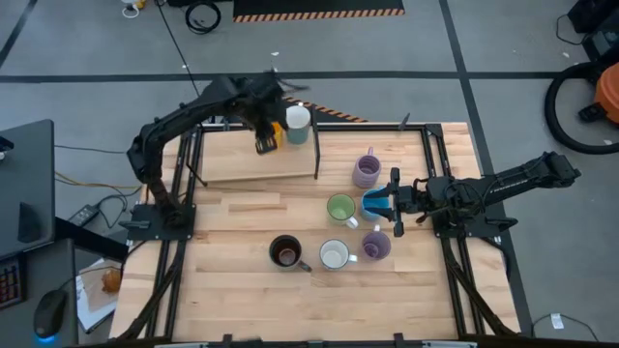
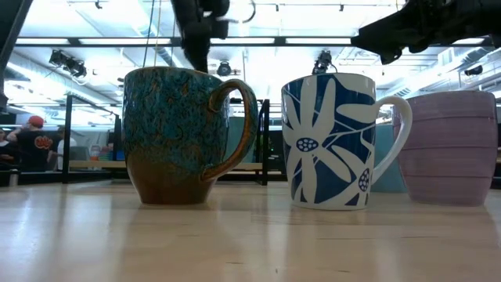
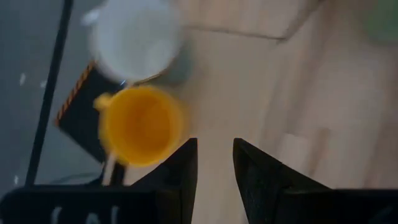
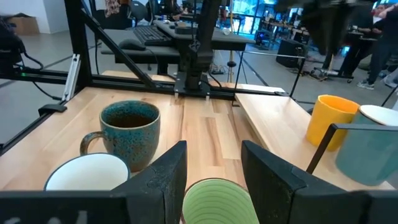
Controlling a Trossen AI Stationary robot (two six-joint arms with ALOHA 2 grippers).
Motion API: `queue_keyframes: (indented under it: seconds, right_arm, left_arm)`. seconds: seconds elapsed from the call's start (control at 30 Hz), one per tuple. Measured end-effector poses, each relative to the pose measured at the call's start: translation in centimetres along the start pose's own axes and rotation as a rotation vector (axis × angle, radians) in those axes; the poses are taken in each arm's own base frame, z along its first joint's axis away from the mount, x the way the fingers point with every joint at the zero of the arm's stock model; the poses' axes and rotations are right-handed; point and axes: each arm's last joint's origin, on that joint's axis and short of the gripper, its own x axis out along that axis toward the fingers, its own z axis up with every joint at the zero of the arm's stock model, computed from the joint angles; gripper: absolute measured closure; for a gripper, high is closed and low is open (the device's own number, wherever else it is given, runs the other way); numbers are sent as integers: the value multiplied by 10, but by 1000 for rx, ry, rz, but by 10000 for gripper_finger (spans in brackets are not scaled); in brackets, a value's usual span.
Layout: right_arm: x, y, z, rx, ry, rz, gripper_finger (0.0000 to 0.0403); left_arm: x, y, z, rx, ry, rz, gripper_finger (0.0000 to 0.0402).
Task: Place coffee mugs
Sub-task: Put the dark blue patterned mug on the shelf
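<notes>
High view: left gripper (image 1: 266, 145) hangs above the raised board (image 1: 242, 159) at the table's far edge, beside the orange mug (image 1: 278, 134) and a white-rimmed mug (image 1: 298, 124) that stand touching or nearly so. Left wrist view shows its two fingers (image 3: 180, 177) parted by a narrow gap with bare wood between them; nothing pinched, nothing touched, the orange mug off to one side of the fingers. Right gripper (image 1: 395, 199) is held well above the table (image 1: 232, 290), fingers spread, by the blue mug (image 1: 375, 205). Green mug (image 1: 340, 208) just beside the blue one. One lavender mug, white mug (image 1: 335, 254) and dark brown mug (image 1: 284, 252) stand untouched nearer the front.
</notes>
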Motion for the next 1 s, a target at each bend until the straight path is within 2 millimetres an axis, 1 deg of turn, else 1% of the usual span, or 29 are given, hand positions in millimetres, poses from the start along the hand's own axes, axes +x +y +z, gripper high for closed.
queue_keyframes:
  seconds: [0.1, 0.27, 0.4, 0.53, 0.7, 0.83, 0.93, 1.0]
  right_arm:
    - [0, 0, 1, -7, -10, -1, 245]
    - [0, 0, 3, -22, -28, -4, 245]
    - [0, -1, 5, -55, -52, -8, 245]
    - [0, -1, 7, -83, -75, -13, 245]
    - [0, -1, 9, -115, -87, -16, 245]
    - [-1, -1, 11, -131, -108, -21, 245]
    - [-1, -2, 12, -159, -124, -26, 245]
    - [-1, -2, 13, -173, -133, -30, 245]
  left_arm:
    - [-4, -31, 5, 59, 1, -61, 294]
    - [-10, -78, 8, 41, 42, -161, 294]
    - [-16, -115, 9, 70, 53, -203, 295]
    - [-23, -150, 8, 141, 42, -239, 295]
    - [-24, -197, 5, 259, 42, -265, 295]
    - [-21, -226, 2, 195, 73, -243, 295]
    - [-16, -240, 1, 141, 95, -240, 295]
    - [-14, -250, 0, 155, 94, -242, 295]
